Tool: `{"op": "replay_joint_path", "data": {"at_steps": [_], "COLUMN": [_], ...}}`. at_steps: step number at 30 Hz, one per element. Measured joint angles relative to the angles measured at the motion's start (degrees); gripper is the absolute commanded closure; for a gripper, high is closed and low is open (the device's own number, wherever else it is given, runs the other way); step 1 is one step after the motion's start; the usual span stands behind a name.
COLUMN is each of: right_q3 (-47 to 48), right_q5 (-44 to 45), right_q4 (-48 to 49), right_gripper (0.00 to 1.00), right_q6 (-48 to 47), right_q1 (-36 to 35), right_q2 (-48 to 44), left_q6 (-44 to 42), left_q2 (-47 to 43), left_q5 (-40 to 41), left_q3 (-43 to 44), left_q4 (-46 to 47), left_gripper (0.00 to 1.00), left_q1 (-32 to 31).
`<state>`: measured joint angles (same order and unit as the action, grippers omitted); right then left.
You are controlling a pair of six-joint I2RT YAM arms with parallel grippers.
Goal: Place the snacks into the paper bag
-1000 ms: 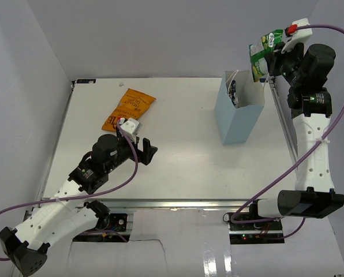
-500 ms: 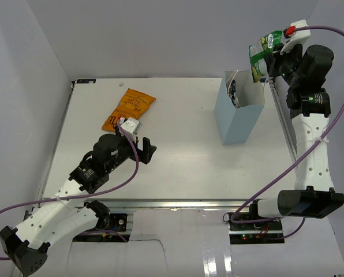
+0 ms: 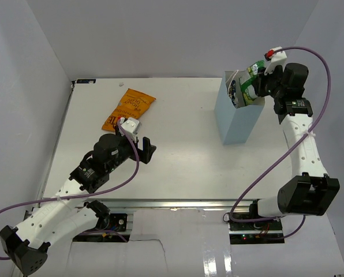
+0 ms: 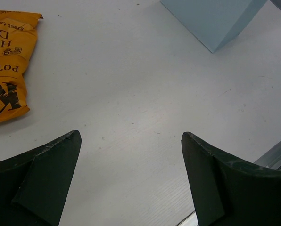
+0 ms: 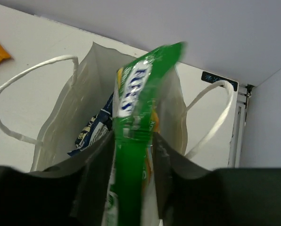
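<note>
The light-blue paper bag [image 3: 238, 118] stands upright at the back right of the table, mouth up, its white cord handles showing at the rim [image 5: 65, 113]. My right gripper [image 3: 257, 85] hangs just over that mouth, starting to open on a green snack packet [image 5: 133, 136] whose free end points into the bag. A blue-and-white packet [image 5: 94, 127] lies inside the bag. The long orange chip bag [image 3: 129, 108] lies flat at the back left, also in the left wrist view [image 4: 6, 70]. My left gripper [image 4: 131, 183] is open and empty, well above bare table just in front of the chip bag.
White walls close in the table on the left, back and right. A metal rail [image 3: 172, 203] runs along the near edge by the arm bases. The right table edge [image 3: 283, 124] lies close to the right of the paper bag.
My right arm has come down and to the left with the green packet, from high above the bag's right side to its mouth. The left arm has hardly moved.
</note>
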<state>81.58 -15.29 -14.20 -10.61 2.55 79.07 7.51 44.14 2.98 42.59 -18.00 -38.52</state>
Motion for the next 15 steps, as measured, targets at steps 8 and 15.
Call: {"op": "replay_joint_path", "data": {"at_steps": [8,15], "right_q3": [1.57,-6.91], "right_q5": [-4.48,-16.00], "right_q4": [-4.15,-4.96], "right_gripper": [0.09,0.04], "right_q6": [-1.77,-4.22], "right_q1": [0.00,0.11], "right_q2": [-0.61,-20.33], "left_q6": [-0.17,0.57], "left_q2": [2.40,10.73], "left_q5": [1.14,6.14], "left_q3": [-0.02,0.59], "left_q4": [0.00,-0.83], "left_gripper": [0.02,0.02], "left_q1": [0.59,4.35]}}
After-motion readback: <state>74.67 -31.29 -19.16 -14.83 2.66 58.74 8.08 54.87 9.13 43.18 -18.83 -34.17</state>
